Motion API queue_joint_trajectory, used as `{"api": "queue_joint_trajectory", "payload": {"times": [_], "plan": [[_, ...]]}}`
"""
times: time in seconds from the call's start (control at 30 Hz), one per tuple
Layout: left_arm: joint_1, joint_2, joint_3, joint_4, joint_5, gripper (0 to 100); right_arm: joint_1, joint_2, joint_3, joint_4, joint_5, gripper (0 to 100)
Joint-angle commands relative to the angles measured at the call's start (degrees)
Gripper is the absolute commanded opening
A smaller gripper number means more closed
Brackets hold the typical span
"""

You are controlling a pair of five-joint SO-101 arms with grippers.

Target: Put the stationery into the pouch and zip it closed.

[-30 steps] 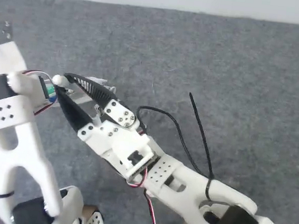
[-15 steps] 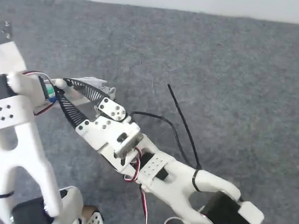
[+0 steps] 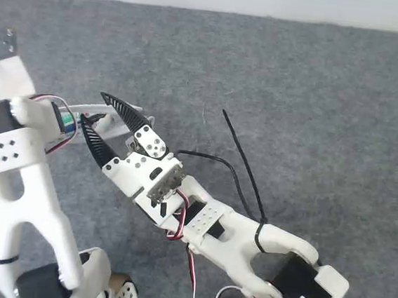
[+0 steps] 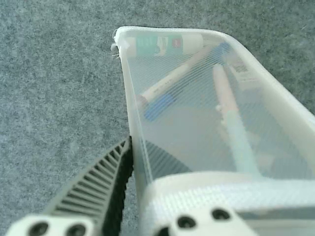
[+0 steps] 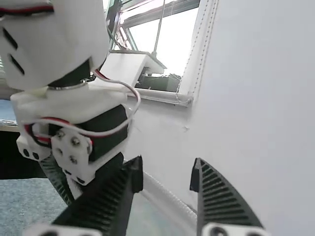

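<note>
**Jaws: one pair tight, one pair part open**

The left gripper (image 4: 138, 164) has its jaws pressed tight on one end of the see-through pouch (image 4: 197, 123). The pouch sticks out over the grey mat (image 3: 318, 83). Pens (image 4: 170, 81) lie inside it. The right gripper (image 3: 94, 109) has its jaws part open, close to the left gripper. The pouch's white edge (image 5: 165, 194) runs between them.

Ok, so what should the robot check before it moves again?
1. Pens inside the pouch: ok, they show through the mesh.
2. Left gripper clamped on the pouch: ok.
3. Right gripper open: ok, jaws spread by the pouch's edge.
4. Right gripper lined up on the zip: cannot tell.
5. Zip closed: cannot tell.
</note>
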Motion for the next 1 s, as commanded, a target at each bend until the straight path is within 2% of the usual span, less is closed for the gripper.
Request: {"api": "queue_joint_trajectory", "payload": {"times": [0.0, 0.17, 0.27, 0.37, 0.5, 0.7, 0.97], "plan": [[0.4, -0.7, -0.2, -1.7, 0.4, 1, 0.8, -0.8, -3.3, 0.0, -0.4, 14.1], [0.4, -0.7, -0.2, -1.7, 0.4, 1, 1.0, -4.0, -1.5, 0.5, -0.1, 14.1], [0.4, -0.7, -0.2, -1.7, 0.4, 1, 0.7, -10.2, 1.6, 4.8, -0.3, 14.1], [0.4, -0.7, -0.2, -1.7, 0.4, 1, 0.7, -17.3, 2.6, 14.8, -0.8, 14.1], [0.4, -0.7, -0.2, -1.7, 0.4, 1, 1.1, -26.2, 2.7, 28.6, -6.0, 14.1], [0.4, -0.7, -0.2, -1.7, 0.4, 1, 1.0, -40.7, 2.5, 51.7, -6.4, 14.1], [0.4, -0.7, -0.2, -1.7, 0.4, 1, 0.7, -51.9, 2.5, 68.7, -6.5, 14.1]]}}
